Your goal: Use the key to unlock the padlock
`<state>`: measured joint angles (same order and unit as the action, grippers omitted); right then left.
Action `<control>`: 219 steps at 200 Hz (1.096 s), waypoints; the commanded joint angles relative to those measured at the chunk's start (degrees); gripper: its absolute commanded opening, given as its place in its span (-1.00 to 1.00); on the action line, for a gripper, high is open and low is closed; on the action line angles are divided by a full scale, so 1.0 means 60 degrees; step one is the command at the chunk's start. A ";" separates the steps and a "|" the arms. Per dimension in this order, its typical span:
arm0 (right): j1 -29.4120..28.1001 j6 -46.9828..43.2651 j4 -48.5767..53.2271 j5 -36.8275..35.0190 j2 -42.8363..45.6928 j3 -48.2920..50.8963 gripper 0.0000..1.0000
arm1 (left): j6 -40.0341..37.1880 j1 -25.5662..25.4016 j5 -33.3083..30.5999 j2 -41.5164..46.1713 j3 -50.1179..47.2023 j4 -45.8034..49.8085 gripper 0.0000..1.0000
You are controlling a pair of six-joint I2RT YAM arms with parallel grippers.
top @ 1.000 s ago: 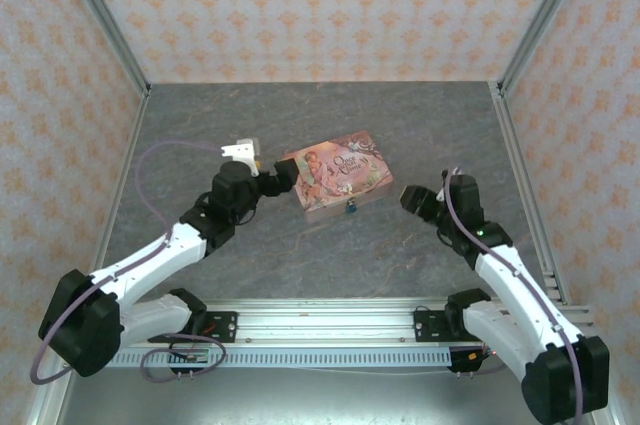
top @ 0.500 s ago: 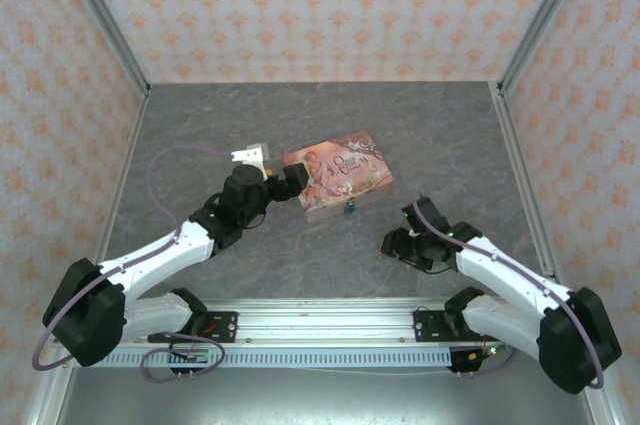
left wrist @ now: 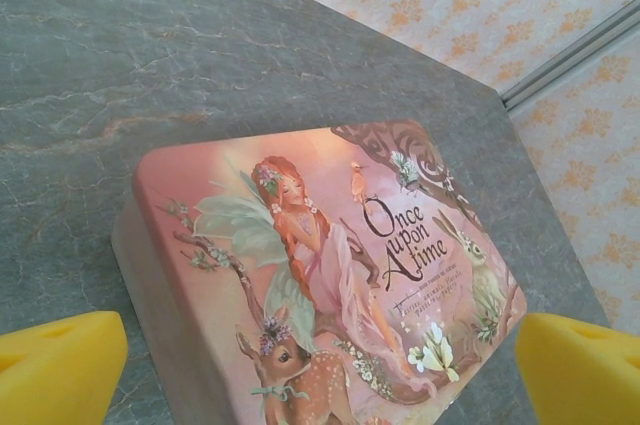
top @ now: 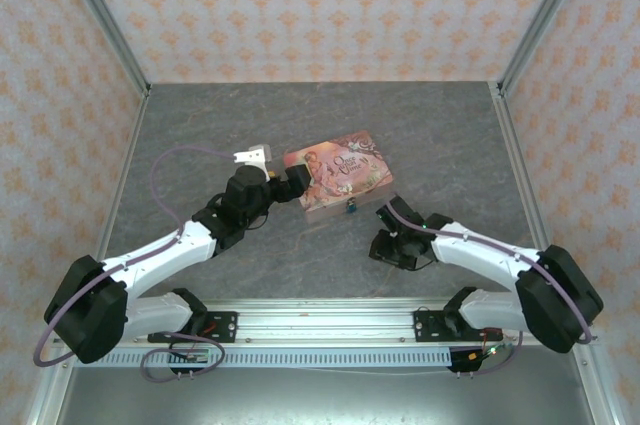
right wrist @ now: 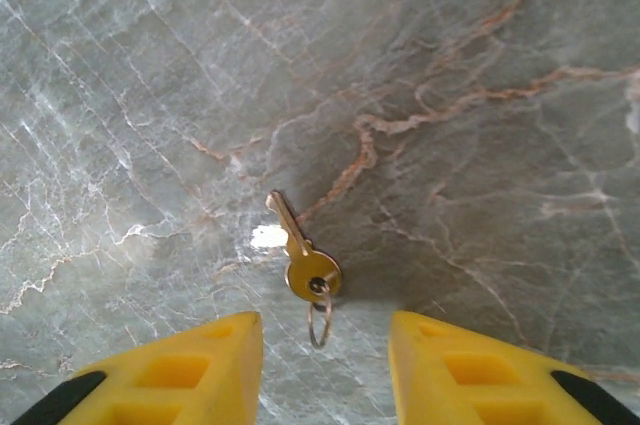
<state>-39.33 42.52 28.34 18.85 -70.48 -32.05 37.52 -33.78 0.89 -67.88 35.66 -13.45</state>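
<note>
While the right tool (top: pixel 384 244) hangs low over the grey marbled worktop (top: pixel 300 115) just right of centre in the top view, its wrist view shows the yellow fingers (right wrist: pixel 180 370) spread apart and holding nothing. A small brass key (right wrist: pixel 300 250) lies flat on the worktop at lower centre of that frame, blade pointing to the upper left, and its wire ring (right wrist: pixel 319 323) reaches toward the gap between the fingers. The teal padlock (top: pixel 351 209) sits against the near long side of the pink "Once upon a time" box (top: pixel 336 171) at frame centre, up and left of the right tool. The left tool (top: pixel 297 180) is at the box's left end, likewise open, with its fingertips (left wrist: pixel 55 365) at the two lower corners of the wrist view.
</note>
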 commanded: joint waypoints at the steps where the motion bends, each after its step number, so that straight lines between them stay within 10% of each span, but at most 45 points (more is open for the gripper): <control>1: -0.0095 0.0069 -0.0034 -0.0440 -0.0238 -0.0337 -0.32 | 0.0031 -0.0069 -0.0148 0.0004 0.0265 -0.0175 1.00; 126: -0.0243 0.0054 -0.0250 -0.0506 -0.1248 -0.0459 -1.00 | -0.0159 -0.0079 -0.0378 0.0239 0.0356 0.0235 1.00; 219: -0.0242 -0.0858 -0.3184 -0.0006 0.1281 -0.0032 -1.00 | -0.0100 -0.0069 0.0391 0.1179 0.0485 0.0435 1.00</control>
<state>-40.47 40.42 17.61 17.65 -67.40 -32.84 37.50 -33.78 1.15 -63.37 35.97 -11.46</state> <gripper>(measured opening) 0.047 0.994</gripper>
